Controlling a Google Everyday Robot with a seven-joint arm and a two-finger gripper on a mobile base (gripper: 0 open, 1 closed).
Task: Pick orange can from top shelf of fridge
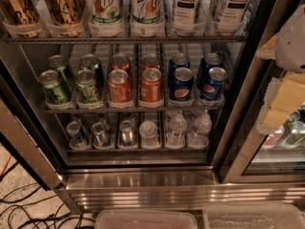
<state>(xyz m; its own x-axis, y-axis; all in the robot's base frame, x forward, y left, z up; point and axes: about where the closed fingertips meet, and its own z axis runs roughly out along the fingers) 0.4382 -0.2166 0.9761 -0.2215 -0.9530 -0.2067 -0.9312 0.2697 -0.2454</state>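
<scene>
Up at the left end of the top shelf of the fridge stands the orange can, copper-coloured with dark script, upright in a clear tray. A second copper-orange can stands just beside it, one tray further along the top shelf. On the rack below that end of the top shelf sit short green cans, and far beneath, on the floor outside the steel frame, lie dark cables.

At the middle of the top shelf are two white-green 7Up cans. Under them, one rack below the top shelf, are red-orange soda cans, and well below the top shelf, in front of the frame, clear plastic bins show at the bottom edge.

The right end of the top shelf holds two pale tea cans, with blue Pepsi cans one rack below.

Beyond the right end of the top shelf and somewhat lower, in front of the door frame, hangs the pale gripper, well apart from the orange can. It is spread wide; it touches nothing on the top shelf.
</scene>
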